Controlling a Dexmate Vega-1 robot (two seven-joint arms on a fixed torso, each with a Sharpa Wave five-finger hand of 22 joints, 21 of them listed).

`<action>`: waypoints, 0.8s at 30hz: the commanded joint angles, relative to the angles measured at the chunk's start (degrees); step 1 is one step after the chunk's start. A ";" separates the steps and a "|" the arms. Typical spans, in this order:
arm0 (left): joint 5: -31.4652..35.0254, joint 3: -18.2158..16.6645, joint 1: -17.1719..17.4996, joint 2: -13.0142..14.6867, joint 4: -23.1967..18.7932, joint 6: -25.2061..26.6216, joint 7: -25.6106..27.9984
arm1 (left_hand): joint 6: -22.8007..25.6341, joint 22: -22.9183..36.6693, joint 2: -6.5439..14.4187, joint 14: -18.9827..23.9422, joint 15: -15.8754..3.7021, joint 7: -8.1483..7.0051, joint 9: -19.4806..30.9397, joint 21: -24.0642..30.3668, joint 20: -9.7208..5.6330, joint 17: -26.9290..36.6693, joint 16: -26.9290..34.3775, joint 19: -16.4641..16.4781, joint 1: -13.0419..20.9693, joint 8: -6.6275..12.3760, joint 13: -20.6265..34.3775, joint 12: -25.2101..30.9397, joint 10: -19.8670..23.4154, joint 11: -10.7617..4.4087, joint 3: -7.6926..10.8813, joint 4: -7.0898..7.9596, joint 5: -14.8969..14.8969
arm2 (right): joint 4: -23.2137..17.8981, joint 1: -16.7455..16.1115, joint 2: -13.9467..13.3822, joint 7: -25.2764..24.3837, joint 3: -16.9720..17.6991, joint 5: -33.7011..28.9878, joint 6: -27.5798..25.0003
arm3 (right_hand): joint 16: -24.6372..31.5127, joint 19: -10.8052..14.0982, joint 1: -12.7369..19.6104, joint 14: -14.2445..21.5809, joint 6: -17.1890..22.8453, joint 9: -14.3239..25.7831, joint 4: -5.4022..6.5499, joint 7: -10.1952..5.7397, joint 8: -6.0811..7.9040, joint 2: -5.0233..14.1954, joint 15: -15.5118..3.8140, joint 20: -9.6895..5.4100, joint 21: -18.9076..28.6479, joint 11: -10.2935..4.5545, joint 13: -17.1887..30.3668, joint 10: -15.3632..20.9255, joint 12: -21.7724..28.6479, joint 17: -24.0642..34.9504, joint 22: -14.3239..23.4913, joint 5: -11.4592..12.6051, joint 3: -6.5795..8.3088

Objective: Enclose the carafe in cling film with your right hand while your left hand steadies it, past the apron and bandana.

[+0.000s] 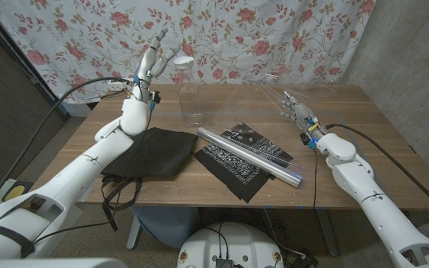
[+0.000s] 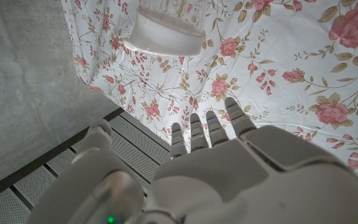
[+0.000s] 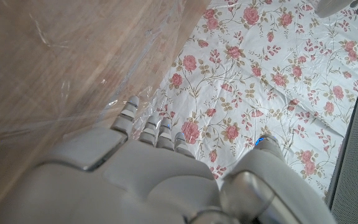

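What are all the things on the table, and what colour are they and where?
carafe: one, clear glass with a white top, upright at the table's far side, left of middle.
cling film sheet: one, see-through, stretched in the air from the roll toward the right hand.
cling film roll: one, silvery tube, lying slantwise on the bandana.
bandana: one, black with white pattern, flat at the middle of the table.
apron: one, black, crumpled on the table's left part, straps hanging over the near edge.
table: one, brown wood.
curtain: one, white with pink roses, behind the table.
left hand: raised by the carafe's top, fingers apart.
right hand: at the film's edge.
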 commanded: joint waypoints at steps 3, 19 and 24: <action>3.11 0.32 0.52 2.29 -5.28 8.54 -1.87 | -0.64 0.14 -0.06 -0.36 -0.07 -0.11 0.34 -0.16 -0.18 0.24 -0.15 -0.88 0.62 -0.06 0.33 -0.13 -0.51 0.04 0.09 -0.16 0.32 | -0.76 -0.46 -0.41 0.05 -0.32 -0.12 0.18 | 0.12 -0.60 0.23 -0.50 -0.05 0.18 -0.31 -0.09 0.34 0.32 0.17 0.15 0.18 0.02 -0.03 0.01 -0.02 -0.08 0.12 -0.23 0.20; 5.17 1.72 -1.18 2.26 -4.94 9.34 -0.31 | 0.46 0.34 -0.15 1.88 -0.74 -0.32 0.41 0.83 0.60 0.34 0.43 1.78 0.89 0.49 0.46 0.32 0.79 -0.55 0.02 -0.08 0.37 | -1.98 -1.40 -0.74 0.18 -0.16 0.30 0.15 | 0.21 -0.71 0.32 -0.49 -0.05 0.18 -0.47 -0.11 0.33 0.45 0.17 0.14 0.23 0.00 -0.08 0.01 -0.02 -0.12 0.12 -0.32 0.22; 5.32 1.85 -1.58 3.02 -6.27 11.32 -1.60 | 0.65 0.45 -0.22 2.38 -0.30 -0.71 0.43 0.99 1.41 0.37 0.52 2.29 0.98 0.54 0.50 0.22 0.60 -1.22 -0.01 -0.08 0.37 | -2.19 -1.50 -0.79 0.07 -0.31 0.14 0.11 | 0.22 -0.72 0.31 -0.50 -0.09 0.19 -0.51 -0.07 0.31 0.46 0.13 0.14 0.24 -0.10 -0.09 0.03 -0.01 -0.12 0.12 -0.35 0.20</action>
